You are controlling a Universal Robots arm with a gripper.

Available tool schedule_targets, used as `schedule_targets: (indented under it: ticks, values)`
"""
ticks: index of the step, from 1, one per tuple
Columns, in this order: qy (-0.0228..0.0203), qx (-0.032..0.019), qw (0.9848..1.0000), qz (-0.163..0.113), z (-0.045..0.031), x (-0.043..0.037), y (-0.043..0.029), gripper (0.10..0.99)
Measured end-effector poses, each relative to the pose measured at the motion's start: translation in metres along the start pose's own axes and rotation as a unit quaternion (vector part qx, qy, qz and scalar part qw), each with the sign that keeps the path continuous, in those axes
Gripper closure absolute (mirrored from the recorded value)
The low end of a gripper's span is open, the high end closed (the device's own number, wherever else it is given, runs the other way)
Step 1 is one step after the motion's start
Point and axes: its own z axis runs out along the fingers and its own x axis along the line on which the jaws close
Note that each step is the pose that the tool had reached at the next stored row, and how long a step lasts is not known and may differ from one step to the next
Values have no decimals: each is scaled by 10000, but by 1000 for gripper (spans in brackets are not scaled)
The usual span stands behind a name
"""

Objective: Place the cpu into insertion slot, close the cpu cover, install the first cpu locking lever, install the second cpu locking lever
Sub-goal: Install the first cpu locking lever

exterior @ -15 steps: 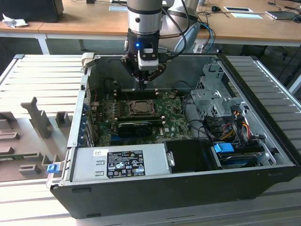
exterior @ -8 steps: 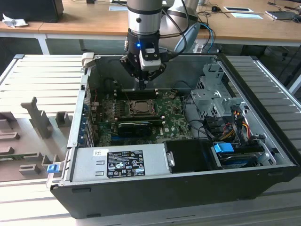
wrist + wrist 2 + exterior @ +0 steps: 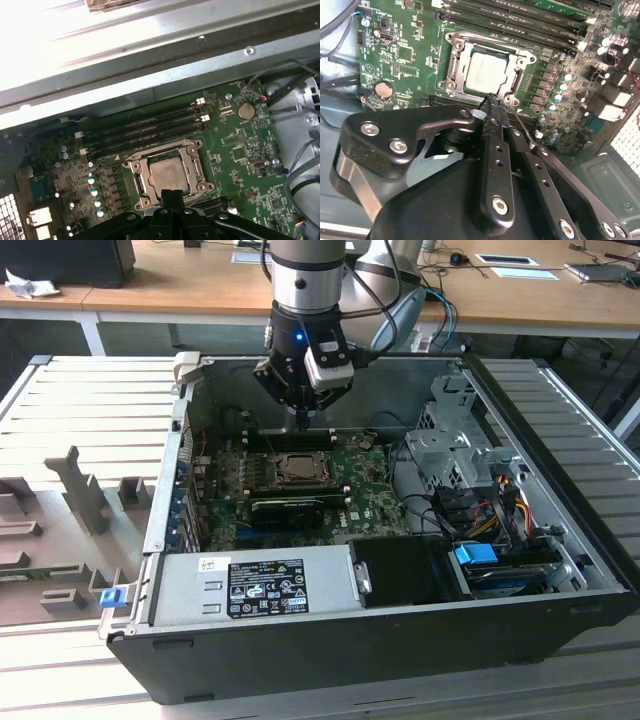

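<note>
The pale silver square cpu (image 3: 487, 74) sits flat in the black square insertion slot (image 3: 512, 79). The silvery metal cpu cover (image 3: 451, 64) frames it and lies down over its edges. The black two-fingered hand (image 3: 494, 101) hovers at the slot's edge with its fingertips clenched together; they pinch nothing. Around the slot spreads the green circuit board (image 3: 395, 50), inside an open black computer case (image 3: 400, 650) on a grey slatted surface (image 3: 90, 400).
</note>
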Motion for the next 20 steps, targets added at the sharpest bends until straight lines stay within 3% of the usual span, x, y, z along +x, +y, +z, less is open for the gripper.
schedule_targets:
  ticks: [5, 8, 12, 16, 20]
  values:
    - [3, -3, 9998, -183, 0, 11, -5, 980]
    - [-6, -5, 9998, -190, 2, 104, -30, 980]
    - [-5, -10, 9996, -265, 36, 142, -53, 980]
    - [7, -17, 9971, -767, 64, 143, -54, 980]
    - [16, -22, 9932, -1161, 73, 145, -55, 980]
